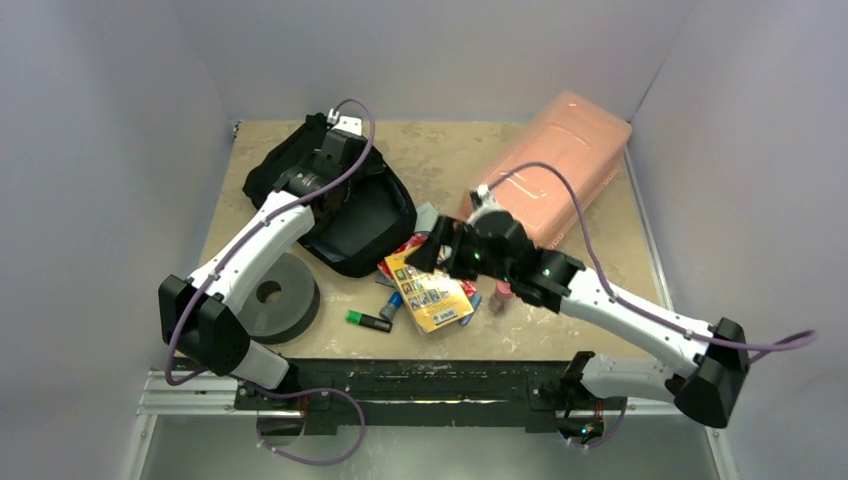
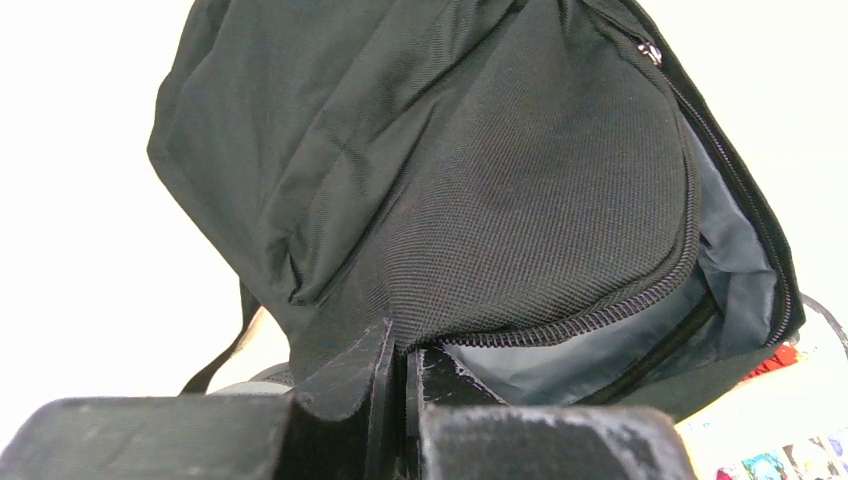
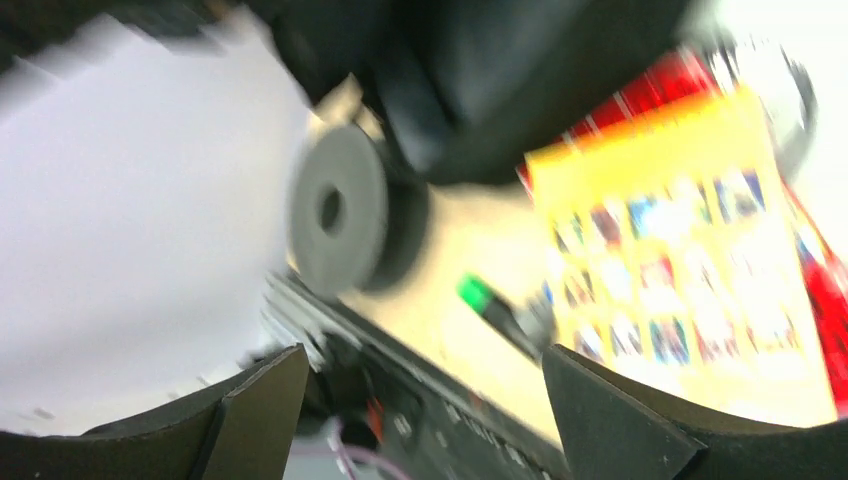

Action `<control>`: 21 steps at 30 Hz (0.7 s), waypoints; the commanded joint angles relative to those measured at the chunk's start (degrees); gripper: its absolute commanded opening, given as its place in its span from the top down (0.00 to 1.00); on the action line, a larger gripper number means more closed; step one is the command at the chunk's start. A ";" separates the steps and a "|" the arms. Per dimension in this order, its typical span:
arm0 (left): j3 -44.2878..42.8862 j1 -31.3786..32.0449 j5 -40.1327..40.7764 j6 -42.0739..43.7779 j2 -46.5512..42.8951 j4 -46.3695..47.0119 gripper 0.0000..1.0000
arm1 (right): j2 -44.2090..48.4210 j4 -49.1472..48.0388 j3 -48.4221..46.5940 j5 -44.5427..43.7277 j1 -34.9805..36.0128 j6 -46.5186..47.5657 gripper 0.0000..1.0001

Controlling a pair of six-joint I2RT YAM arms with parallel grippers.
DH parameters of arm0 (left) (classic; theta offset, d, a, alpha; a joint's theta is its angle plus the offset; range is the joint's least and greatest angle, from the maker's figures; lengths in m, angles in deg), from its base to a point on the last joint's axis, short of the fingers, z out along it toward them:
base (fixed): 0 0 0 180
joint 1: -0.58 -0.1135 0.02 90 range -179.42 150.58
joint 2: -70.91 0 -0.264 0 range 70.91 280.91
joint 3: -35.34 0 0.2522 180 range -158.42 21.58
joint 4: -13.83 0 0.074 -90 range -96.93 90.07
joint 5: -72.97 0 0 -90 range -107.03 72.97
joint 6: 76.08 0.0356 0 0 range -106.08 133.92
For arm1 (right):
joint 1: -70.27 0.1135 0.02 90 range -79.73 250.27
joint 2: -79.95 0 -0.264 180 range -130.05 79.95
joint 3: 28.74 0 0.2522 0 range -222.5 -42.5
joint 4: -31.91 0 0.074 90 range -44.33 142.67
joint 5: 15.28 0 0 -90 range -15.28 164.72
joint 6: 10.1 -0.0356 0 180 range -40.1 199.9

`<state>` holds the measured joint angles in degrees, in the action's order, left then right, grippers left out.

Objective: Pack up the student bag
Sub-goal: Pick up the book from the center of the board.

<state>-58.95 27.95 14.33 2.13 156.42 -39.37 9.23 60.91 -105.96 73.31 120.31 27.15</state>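
The bag [image 1: 365, 220] lies at the back left of the table [image 1: 450, 160], with its mouth partly unzipped. The left gripper [image 2: 398, 350] is squeezed shut. Its fingers [image 2: 355, 380] seem to pinch the edge of the flap and hold the mouth up. The right gripper [image 3: 425, 370] is wide open with nothing in it. It hangs over the yellow book [image 1: 432, 292] near the front edge. I think this is the pick-up step. Next it should go down on the book, close, and carry it into the bag.
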 commanded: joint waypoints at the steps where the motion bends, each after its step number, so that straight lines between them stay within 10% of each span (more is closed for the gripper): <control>1: -3.77 -0.22 -3.32 -4.28 -0.97 -1.63 1.00 | 11.28 -1.82 16.93 1.32 2.38 -12.41 0.10; 21: -3.40 -0.15 -6.18 -5.44 -1.79 -2.93 1.00 | 23.48 -5.04 40.64 -4.75 4.54 -37.25 0.15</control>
<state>-61.25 27.95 8.71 -3.03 157.43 -44.16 30.87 60.85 -68.65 73.86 124.66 -4.13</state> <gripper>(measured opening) 0.021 0.882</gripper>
